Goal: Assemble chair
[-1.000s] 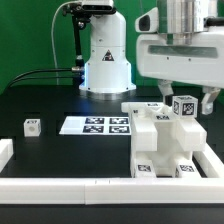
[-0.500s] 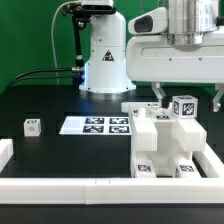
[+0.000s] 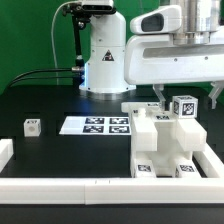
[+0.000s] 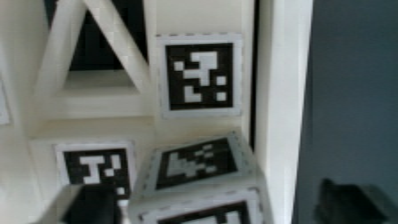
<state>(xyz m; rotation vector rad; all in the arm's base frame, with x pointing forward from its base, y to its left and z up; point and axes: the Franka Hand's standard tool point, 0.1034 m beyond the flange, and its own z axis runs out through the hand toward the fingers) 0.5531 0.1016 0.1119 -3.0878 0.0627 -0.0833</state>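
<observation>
The partly built chair (image 3: 158, 142), chunky white blocks with square tags, stands at the exterior view's right, inside the white border. On its top rear sits a small tagged block (image 3: 183, 106). My gripper (image 3: 186, 97) hangs over that block with one dark finger on each side of it. In the wrist view the same tagged block (image 4: 205, 178) lies between the dark fingers (image 4: 80, 205) of the gripper (image 4: 217, 205). One finger is close beside the block and a gap shows at the other, so the jaws are open. A tall tagged chair panel (image 4: 199, 75) rises beyond.
A small loose tagged cube (image 3: 32, 126) lies at the exterior view's left. The marker board (image 3: 95, 125) is flat in the middle. A white border rail (image 3: 90, 187) runs along the front and sides. The arm's base (image 3: 105, 60) stands at the back.
The hand has turned in place above the chair. The fingers remain on either side of the tagged block, which has not moved.
</observation>
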